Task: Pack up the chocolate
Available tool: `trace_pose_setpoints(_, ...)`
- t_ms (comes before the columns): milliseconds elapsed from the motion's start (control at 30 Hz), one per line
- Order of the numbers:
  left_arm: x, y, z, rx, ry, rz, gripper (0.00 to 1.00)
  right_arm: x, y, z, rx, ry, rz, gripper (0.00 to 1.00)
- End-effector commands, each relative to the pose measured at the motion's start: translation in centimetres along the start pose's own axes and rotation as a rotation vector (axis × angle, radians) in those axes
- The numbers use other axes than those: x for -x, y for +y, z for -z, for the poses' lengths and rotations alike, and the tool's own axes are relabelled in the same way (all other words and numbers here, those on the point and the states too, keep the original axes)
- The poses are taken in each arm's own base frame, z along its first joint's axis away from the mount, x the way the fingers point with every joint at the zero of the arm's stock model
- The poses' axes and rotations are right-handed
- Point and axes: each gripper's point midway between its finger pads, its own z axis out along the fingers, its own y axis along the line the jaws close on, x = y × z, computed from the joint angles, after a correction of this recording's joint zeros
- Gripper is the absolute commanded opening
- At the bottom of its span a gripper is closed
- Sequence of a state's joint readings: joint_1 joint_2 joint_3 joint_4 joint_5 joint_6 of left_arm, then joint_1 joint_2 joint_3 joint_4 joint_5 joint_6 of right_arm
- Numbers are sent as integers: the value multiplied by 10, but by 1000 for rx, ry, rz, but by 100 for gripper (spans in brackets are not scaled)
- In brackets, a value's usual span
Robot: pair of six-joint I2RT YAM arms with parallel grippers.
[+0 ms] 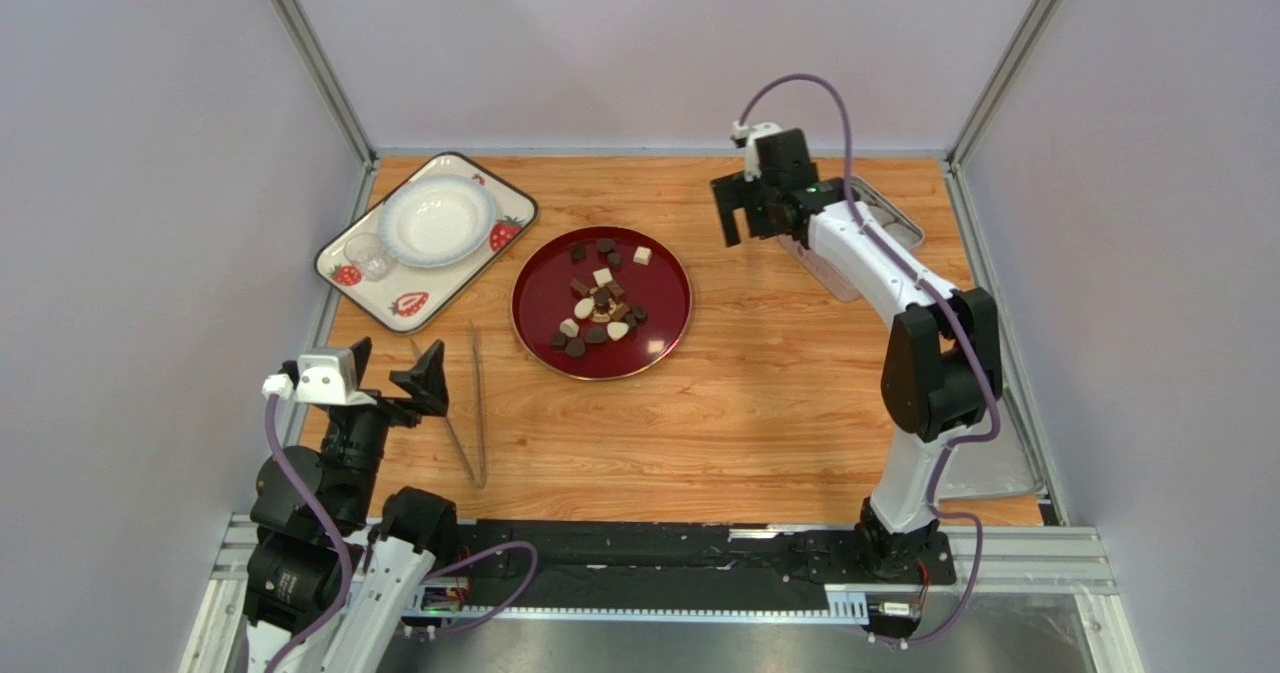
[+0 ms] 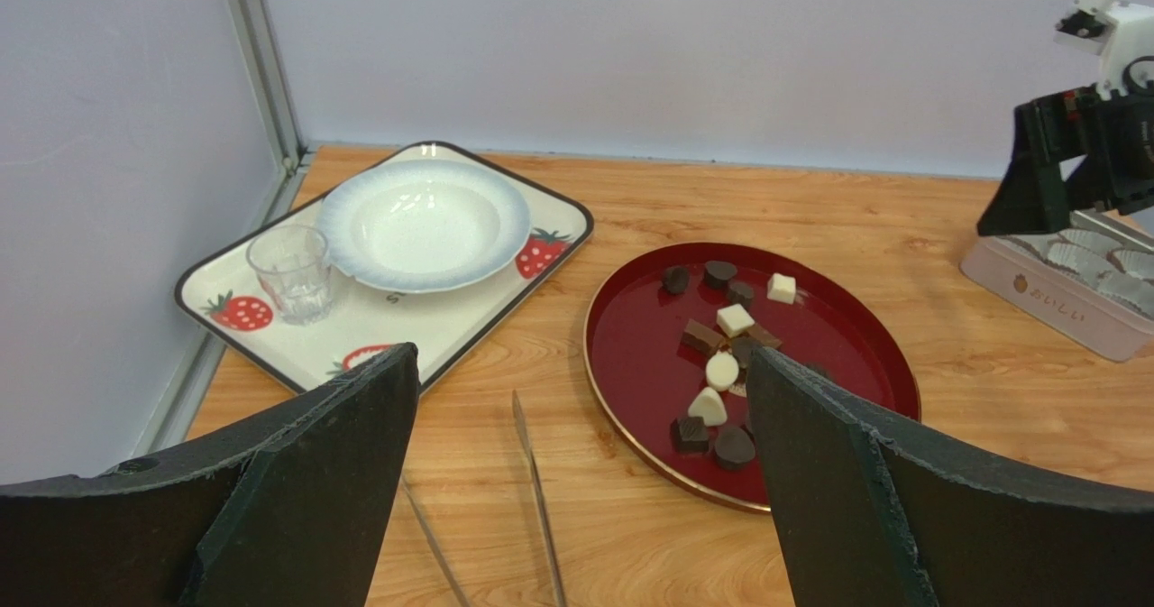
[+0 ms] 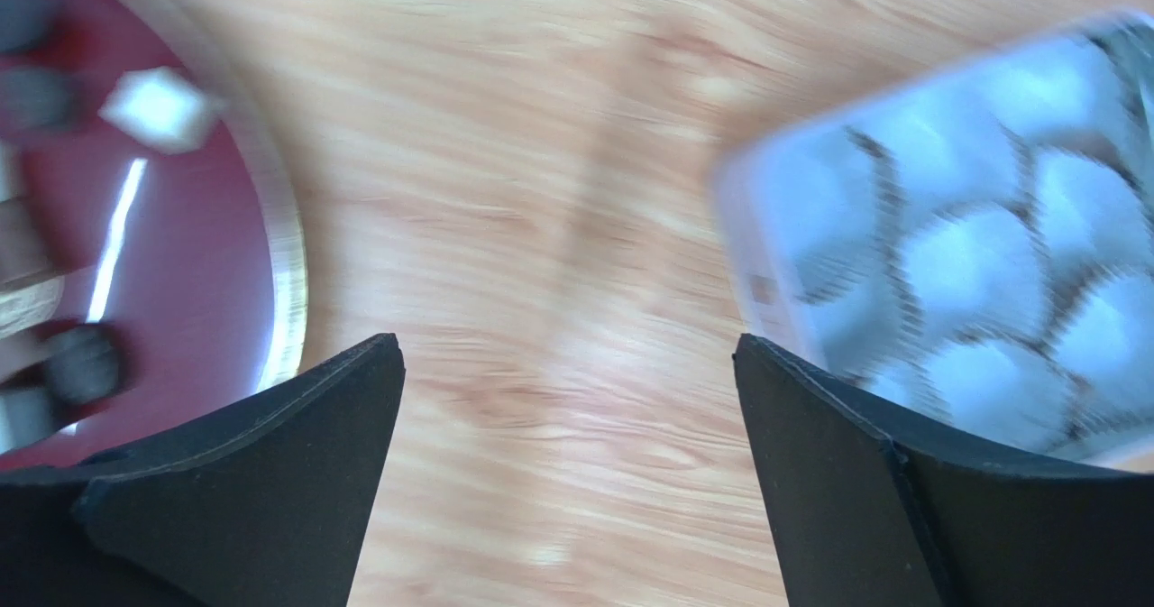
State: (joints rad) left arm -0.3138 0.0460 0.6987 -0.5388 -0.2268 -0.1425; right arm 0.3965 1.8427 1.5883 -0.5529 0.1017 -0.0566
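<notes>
Find the chocolate [image 1: 601,306] lying loose in a cluster on the red plate [image 1: 669,276] at mid-table, dark pieces mixed with a few pale ones, none yet in the tin [image 2: 1043,303] at the far right. See the right fingers [image 3: 230,499] spread wide and empty, hanging over bare table [image 3: 542,228] between the plate's rim and the tin. See the left fingers [image 2: 298,485] equally wide and empty, high near the left arm's base, just beside the tongs [image 1: 469,403].

Most likely the step in hand: reaching with the right side for a first piece.

- Choose one at the edge of the cluster, such as the pale cube [image 1: 642,255] set apart toward the far right of the plate, well away from the crowded middle.
- Come straight down with the fingers astride the piece, tips just off the glossy surface.
- Close gently, to guard against a small smooth piece skidding or popping sideways.
- Lift clear of the rim before swinging across.
- Aim for one empty paper cup [image 2: 1084,249], lower into it, then let go, without crushing or dragging the light cups.
- Mind the tin's near wall on approach.
- Leave the tray [image 1: 504,193] with its bowl [image 1: 436,220] and glass [image 1: 370,258] alone.
- Hold the left side back from the plate to avoid a clash.
</notes>
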Motion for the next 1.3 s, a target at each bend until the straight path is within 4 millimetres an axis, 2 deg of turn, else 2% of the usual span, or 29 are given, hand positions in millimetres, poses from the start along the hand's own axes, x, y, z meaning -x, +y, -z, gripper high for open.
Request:
trace_pose_setpoints(0,4,0,-1,-3,-17,-18,99,-14,-54,-20,-61,48,-93,98)
trace_pose_setpoints(67,4,0,-1,-5,-16,-18,99,-19,-75,-27,-64,60,-131,97)
trace_pose_setpoints(200,2,-1,-2,-6,-10,-21,99,-37,-91,-35,-66,106,-156,98)
trace_pose_setpoints(300,3,-1,-3,-7,-11,-21,99,-51,-99,-39,-76,137,-168,97)
trace_pose_setpoints(333,3,-1,-3,-9,-11,-21,99,-54,-94,-40,-37,143,-179,97)
trace_pose_setpoints(500,3,-2,-2,-12,-9,-20,99,-70,-95,-42,-14,175,-182,97)
trace_pose_setpoints(800,2,-2,-2,-13,-7,-21,99,-85,-85,-46,40,199,-154,97)
trace_pose_setpoints(1000,4,-2,-1,-15,-15,-19,99,-86,-71,-33,89,193,-175,95)
trace_pose_setpoints(1100,4,-2,-1,-17,-16,-18,99,-86,-58,-22,100,192,-175,95)
trace_pose_setpoints(1267,5,-2,0,-16,-24,-19,99,-102,-22,-4,133,238,-162,94)
